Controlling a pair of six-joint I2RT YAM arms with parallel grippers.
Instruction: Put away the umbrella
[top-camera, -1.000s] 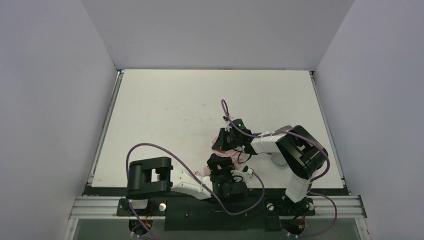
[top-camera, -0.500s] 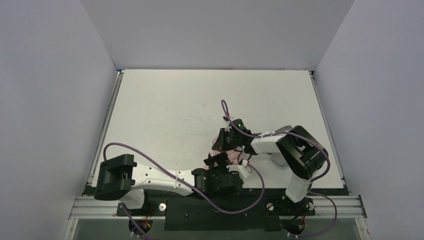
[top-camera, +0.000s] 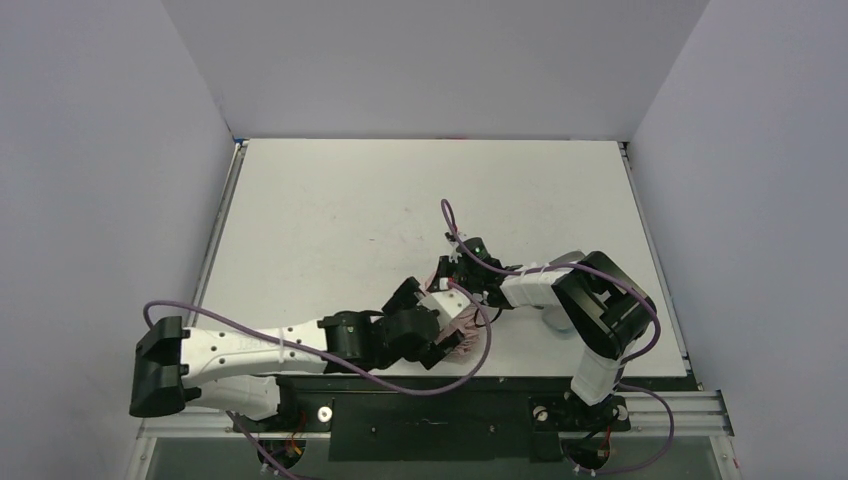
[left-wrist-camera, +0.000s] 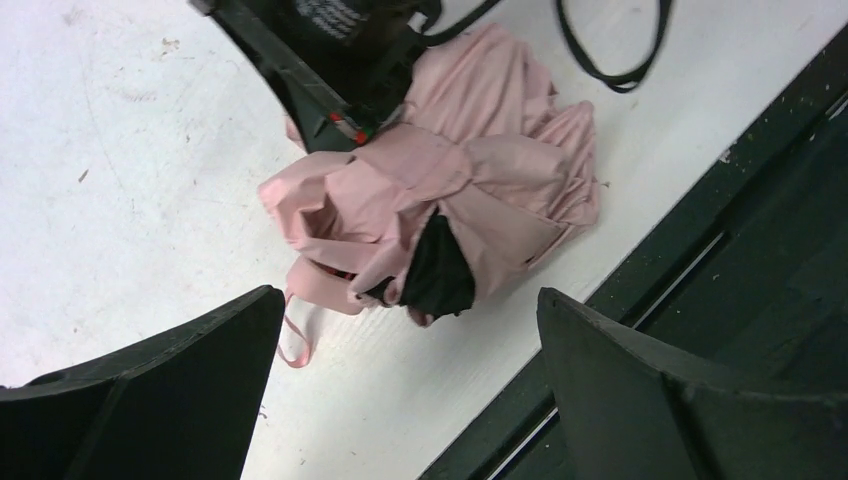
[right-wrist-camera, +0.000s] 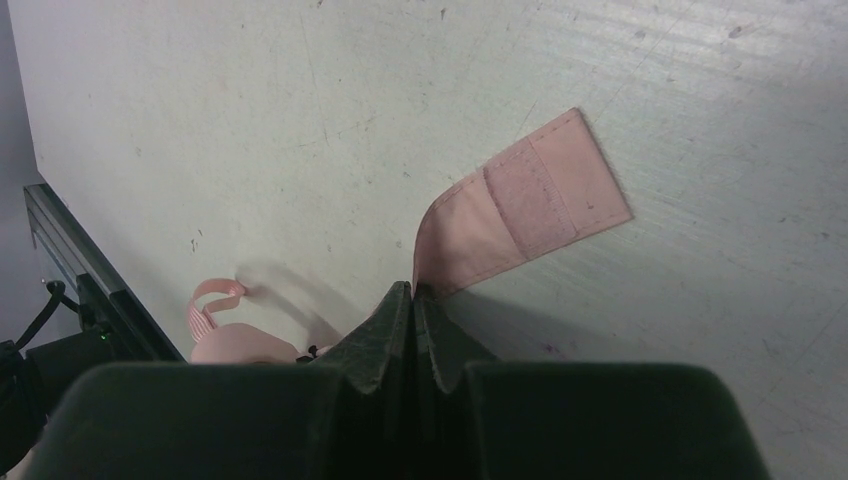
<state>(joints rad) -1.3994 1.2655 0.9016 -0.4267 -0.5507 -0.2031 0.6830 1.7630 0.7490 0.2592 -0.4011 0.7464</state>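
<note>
The umbrella (left-wrist-camera: 450, 190) lies folded and crumpled near the table's front edge, pale pink fabric bunched around a black core. Its small pink handle (right-wrist-camera: 230, 345) and loop strap (left-wrist-camera: 293, 345) point left. In the top view the umbrella (top-camera: 463, 323) sits between both grippers. My left gripper (left-wrist-camera: 410, 400) is open and empty, its fingers (left-wrist-camera: 150, 390) spread wide just short of the bundle. My right gripper (right-wrist-camera: 413, 295) is shut on the umbrella's pink closure strap (right-wrist-camera: 530, 205), whose free end lies flat on the table. The right gripper also shows in the left wrist view (left-wrist-camera: 320, 60), touching the bundle's far side.
The black rail along the table's front edge (left-wrist-camera: 700, 250) runs close beside the umbrella. A pale rounded object (top-camera: 552, 320) lies partly hidden under my right forearm. White walls enclose the table (top-camera: 330, 210) on three sides.
My left arm has stretched out, its elbow swinging left and its gripper rising beside the umbrella, open. The right arm has barely moved.
</note>
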